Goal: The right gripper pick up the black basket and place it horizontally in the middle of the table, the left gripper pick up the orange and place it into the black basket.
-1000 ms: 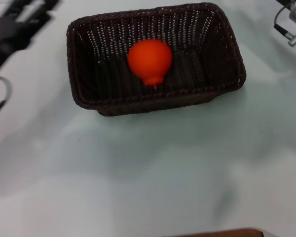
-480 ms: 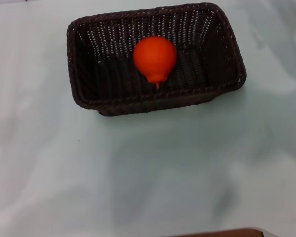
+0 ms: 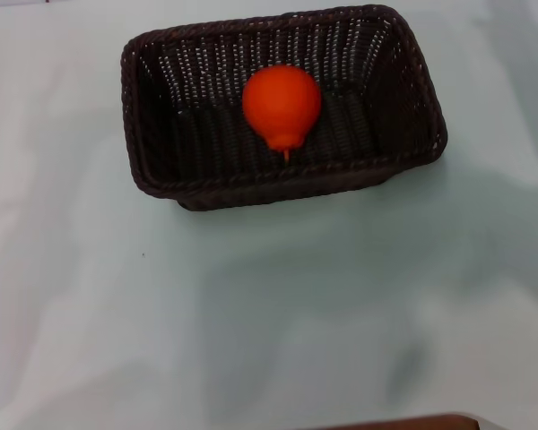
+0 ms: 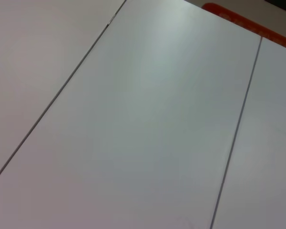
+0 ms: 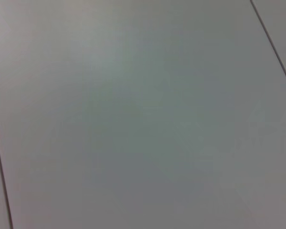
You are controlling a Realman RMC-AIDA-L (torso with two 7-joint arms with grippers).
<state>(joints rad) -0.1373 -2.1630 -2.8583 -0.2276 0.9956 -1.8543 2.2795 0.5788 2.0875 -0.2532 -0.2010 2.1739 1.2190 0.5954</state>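
Sitting unchanged against half a second ago: the orange [image 3: 282,104] lying inside the black basket [image 3: 403,90], a little right of its middle, pointed bump turned toward the near wall. Differing from a second ago, though, with the dark left arm gone from the far left corner, the metal piece gone from the far right, and the fruit resting slightly farther right than then. Standing lengthwise across the far middle of the table [image 3: 269,305], open side up, rim clear all round. Showing neither gripper in any view, so telling nothing of the jaws, whether open or closed, nor of the fruit's place relative to them. Giving basket and fruit only in the head view; offering just pale flat panels with thin dark seams in both wrist views, plus a red strip [image 4: 248,24] at one edge of the left wrist view.
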